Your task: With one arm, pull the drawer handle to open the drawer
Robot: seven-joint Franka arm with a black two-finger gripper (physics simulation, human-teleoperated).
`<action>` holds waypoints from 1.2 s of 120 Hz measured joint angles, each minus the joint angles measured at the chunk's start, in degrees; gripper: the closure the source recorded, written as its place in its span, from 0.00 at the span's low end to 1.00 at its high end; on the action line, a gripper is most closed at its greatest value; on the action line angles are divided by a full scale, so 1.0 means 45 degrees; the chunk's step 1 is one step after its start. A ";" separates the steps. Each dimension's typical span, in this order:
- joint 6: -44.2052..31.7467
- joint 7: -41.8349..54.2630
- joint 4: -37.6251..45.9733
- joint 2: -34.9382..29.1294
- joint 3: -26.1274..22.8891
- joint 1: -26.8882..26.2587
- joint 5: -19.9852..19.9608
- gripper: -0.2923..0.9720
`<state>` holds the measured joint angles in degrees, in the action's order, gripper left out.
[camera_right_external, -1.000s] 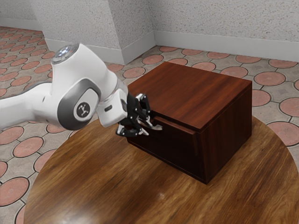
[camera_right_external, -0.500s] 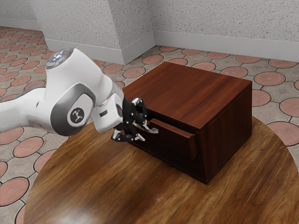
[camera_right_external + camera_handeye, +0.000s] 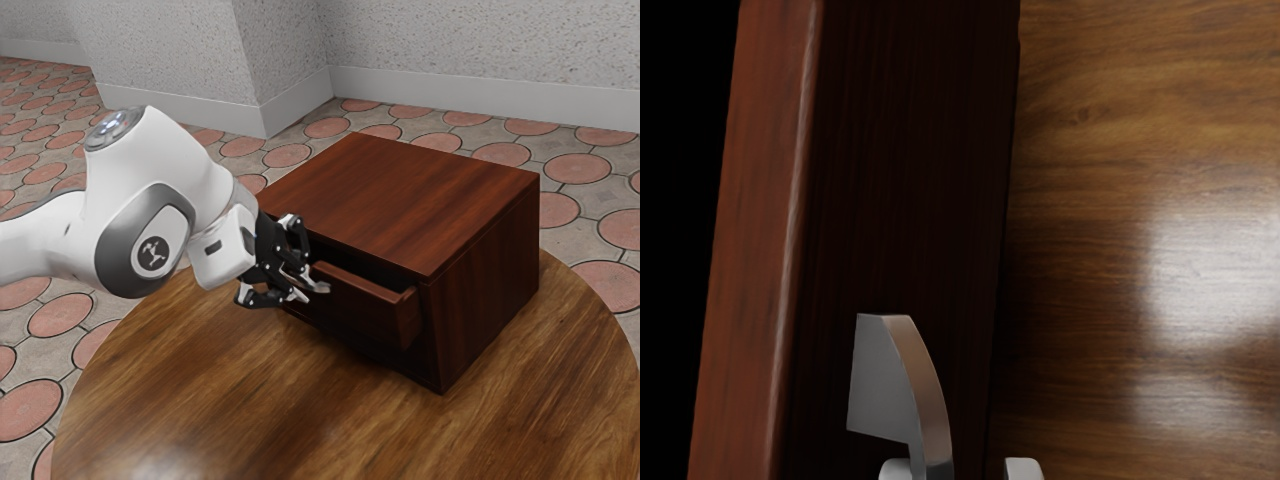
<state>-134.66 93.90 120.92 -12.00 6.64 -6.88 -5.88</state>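
Note:
A dark wooden cabinet stands on the round table. Its top drawer sticks out a little from the cabinet's front, toward the exterior view's left. My black gripper is at the drawer's front, shut on the silver handle. In the wrist view the curved silver handle rises just under my hand, against the drawer front. A dark gap shows behind the drawer's top edge.
The glossy wooden tabletop spreads out below and in front of the drawer. Tiled floor and a white wall corner lie behind the table. My white arm comes in from the exterior view's left.
The drawer has slid out of the cabinet toward the exterior view's left. My gripper has moved back the same way with the handle in it.

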 joint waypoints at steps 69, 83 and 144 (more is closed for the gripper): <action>0.0118 -0.0084 0.0395 -0.0545 0.0364 0.0069 0.0033 0.79; 0.0111 -0.0091 0.0506 -0.0636 0.0380 0.0077 0.0023 0.81; 0.0123 -0.0112 0.1319 -0.1570 0.0396 0.0087 0.0021 0.81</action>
<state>-134.11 93.40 126.86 -19.07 8.42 -6.49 -5.79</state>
